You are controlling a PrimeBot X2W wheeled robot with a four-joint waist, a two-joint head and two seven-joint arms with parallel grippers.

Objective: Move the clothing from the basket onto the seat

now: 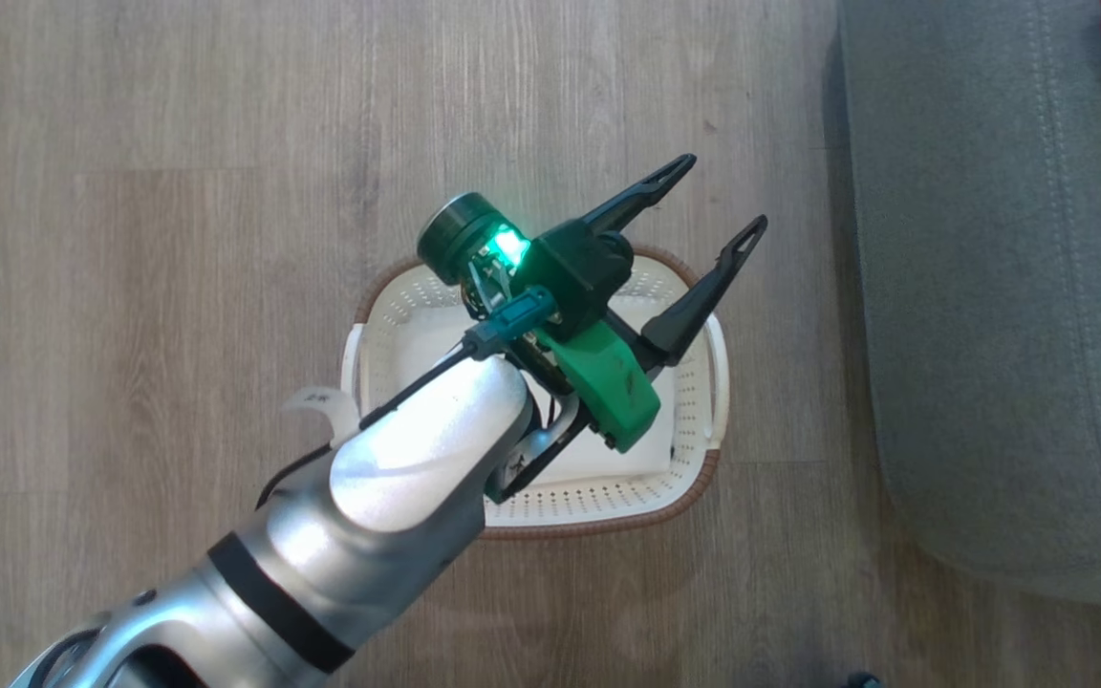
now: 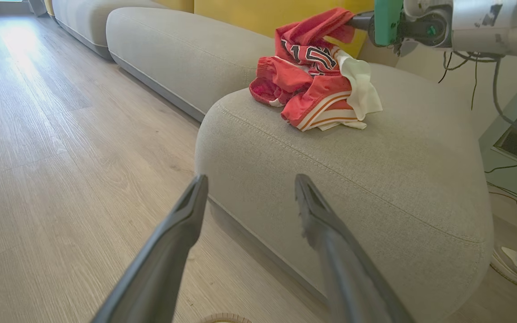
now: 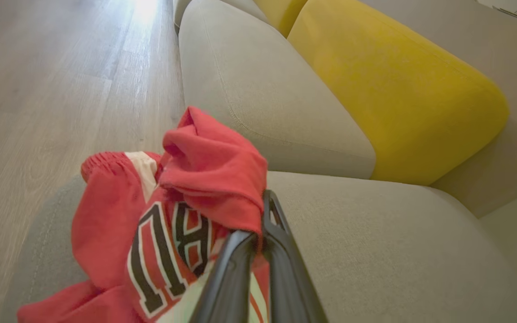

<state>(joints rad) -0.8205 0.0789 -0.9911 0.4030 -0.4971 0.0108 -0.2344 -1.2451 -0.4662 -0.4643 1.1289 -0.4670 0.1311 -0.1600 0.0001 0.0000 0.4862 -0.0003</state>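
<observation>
- While the bright red sports clothing with white panels and a navy printed patch (image 2: 312,76) lies heaped on the large grey fabric seat (image 2: 352,179), near its rounded front corner, the job looks nearly done to me.
- The small cream-white perforated plastic basket with the brown rim (image 1: 598,511) stands on the pale wooden floor (image 1: 178,239) just beside the seat. Its white bottom shows bare wherever the arm isn't across it.
- What's left, I judge, is letting go: the right gripper (image 3: 258,224) is pinched tight on a raised fold of the red fabric above the heap.
- The left gripper (image 1: 721,195) hangs over the basket, fingers spread wide with nothing between them, pointing toward the seat. Its silver forearm (image 1: 398,478) slants across the basket.
</observation>
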